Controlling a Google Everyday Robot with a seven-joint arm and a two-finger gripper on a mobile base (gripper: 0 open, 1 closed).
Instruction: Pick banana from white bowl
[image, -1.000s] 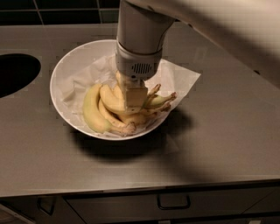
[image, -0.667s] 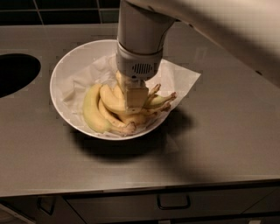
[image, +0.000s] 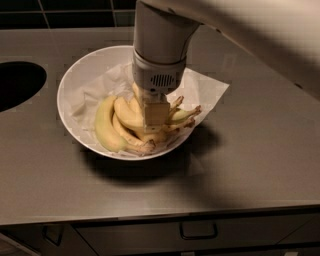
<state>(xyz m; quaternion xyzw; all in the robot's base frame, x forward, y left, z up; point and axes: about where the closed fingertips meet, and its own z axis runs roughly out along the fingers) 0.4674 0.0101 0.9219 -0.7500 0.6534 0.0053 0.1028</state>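
Grey counter (image: 250, 165) with a dull, brushed sheen fills most of the frame, under a strip of dark tiles (image: 75, 5) along the top edge. The banana (image: 126, 114), slim, curved and pale yellow, lies in the white bowl (image: 67, 85) left of centre, in a bunch of similar ones whose brownish stem tips fan out to the right. A thicker greenish-yellow banana (image: 105, 127) curves along the bunch's left side. Crumpled white paper (image: 205, 90) lines the wide, shallow bowl and pokes over its right rim in a sharp corner. The gripper (image: 155, 112), a pale blocky piece under the smooth, rounded arm (image: 160, 40), is down among the bananas and touches the slim one; whether it is open or closed cannot be told. A dark round hole (image: 15, 85) is cut in the counter at the left edge. A drawer handle (image: 198, 232) shows below.
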